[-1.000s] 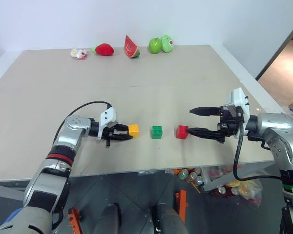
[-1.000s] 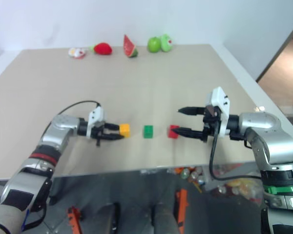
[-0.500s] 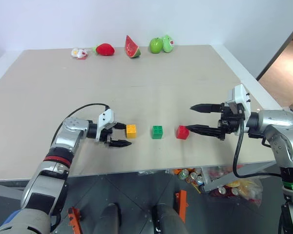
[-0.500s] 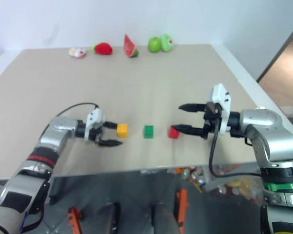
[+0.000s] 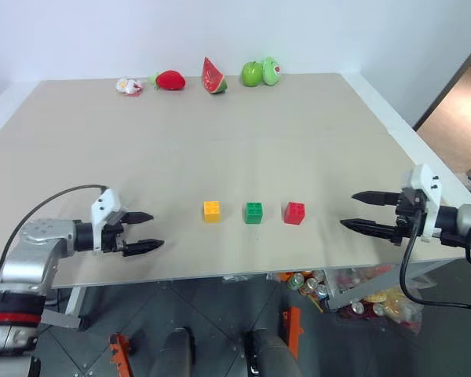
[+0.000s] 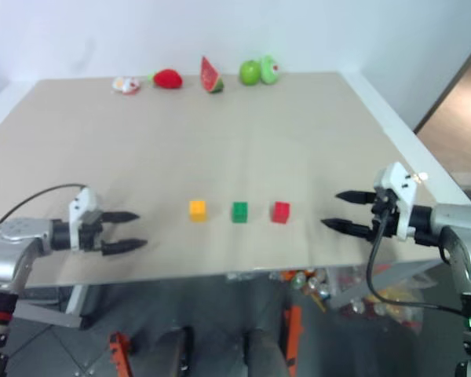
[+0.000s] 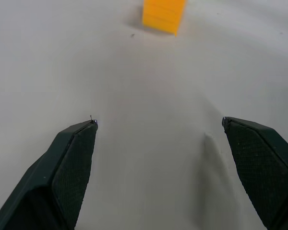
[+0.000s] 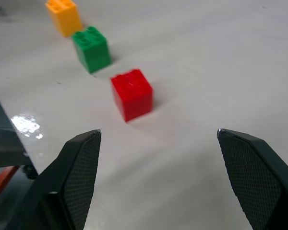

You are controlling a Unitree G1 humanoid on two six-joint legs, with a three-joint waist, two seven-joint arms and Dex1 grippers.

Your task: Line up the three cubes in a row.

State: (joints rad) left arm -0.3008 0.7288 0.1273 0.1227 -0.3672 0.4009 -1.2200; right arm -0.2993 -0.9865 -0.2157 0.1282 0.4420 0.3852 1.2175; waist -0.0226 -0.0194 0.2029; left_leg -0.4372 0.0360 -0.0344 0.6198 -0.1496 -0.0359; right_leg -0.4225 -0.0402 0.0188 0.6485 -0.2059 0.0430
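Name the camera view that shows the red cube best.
Right wrist view: the red studded plastic cube sits close and unblocked, studs visible. Both eye views show it small, at the right end of the row. The left wrist view offers nothing of it.

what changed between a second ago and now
The left end effector let go of the yellow cube, opened, and pulled back left. The right end effector, open, drew away right from the red cube. The green cube stayed put, the row intact.

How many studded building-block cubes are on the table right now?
3, in one row near the table's front edge: the yellow-orange studded plastic cube on the robot's left, the green studded plastic cube in the middle, the red studded plastic cube on the right. Nothing appears to hide more.
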